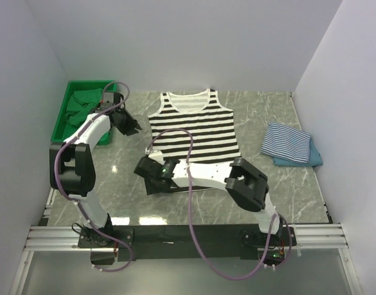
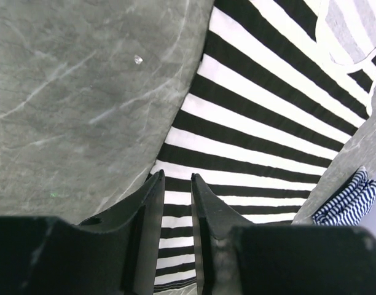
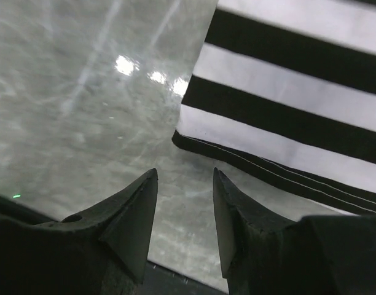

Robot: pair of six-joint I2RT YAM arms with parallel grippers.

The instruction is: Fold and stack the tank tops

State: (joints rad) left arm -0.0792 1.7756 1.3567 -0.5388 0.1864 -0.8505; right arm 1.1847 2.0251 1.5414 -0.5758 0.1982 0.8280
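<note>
Top external view: the black-and-white wide-striped cloth tank top point(image 1: 193, 126) is found spread flat at centre, unfolded. Left gripper point(image 2: 176, 178), narrowly parted, and right gripper point(image 3: 185, 175), parted, are noted empty. Its near hem should be pinched next.

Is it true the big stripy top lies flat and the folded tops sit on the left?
No. The big stripy top lies flat, but the folded tops sit on the right, as the top view shows.

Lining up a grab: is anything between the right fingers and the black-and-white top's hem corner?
Nothing visible: only bare table separates the right fingers from the black-and-white tank top at its hem corner.
</note>
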